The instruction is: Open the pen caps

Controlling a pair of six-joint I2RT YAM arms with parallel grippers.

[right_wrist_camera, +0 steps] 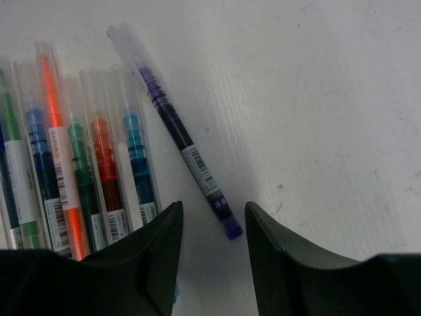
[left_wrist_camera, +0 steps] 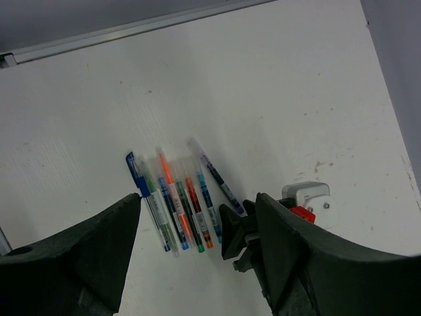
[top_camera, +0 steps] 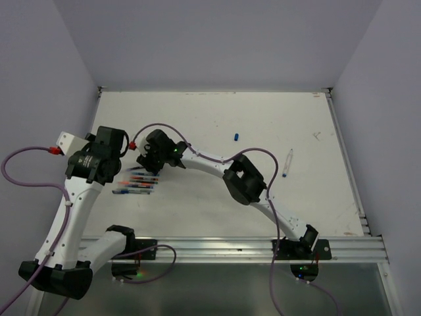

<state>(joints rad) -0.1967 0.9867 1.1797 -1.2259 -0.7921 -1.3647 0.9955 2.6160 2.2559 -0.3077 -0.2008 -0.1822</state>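
Several capped pens (left_wrist_camera: 177, 197) lie side by side on the white table, their clear pen caps (right_wrist_camera: 66, 62) at the far ends. A purple pen (right_wrist_camera: 184, 145) lies slanted beside the row, its clear cap (right_wrist_camera: 125, 43) on. My right gripper (right_wrist_camera: 212, 214) is open, low over the table, with that pen's purple butt end (right_wrist_camera: 231, 229) between the jaws and untouched. My left gripper (left_wrist_camera: 197, 201) hovers open above the row, holding nothing. From above, both grippers (top_camera: 118, 172) (top_camera: 145, 164) crowd the pens (top_camera: 135, 183). A loose blue cap (top_camera: 235, 137) lies mid-table.
A white pen (top_camera: 287, 162) lies alone at the right. The right gripper's fingers (left_wrist_camera: 231, 230) show in the left wrist view, close to my left gripper's right finger. A raised rim (top_camera: 210, 90) bounds the table's back, and a metal rail (top_camera: 230, 247) its near edge.
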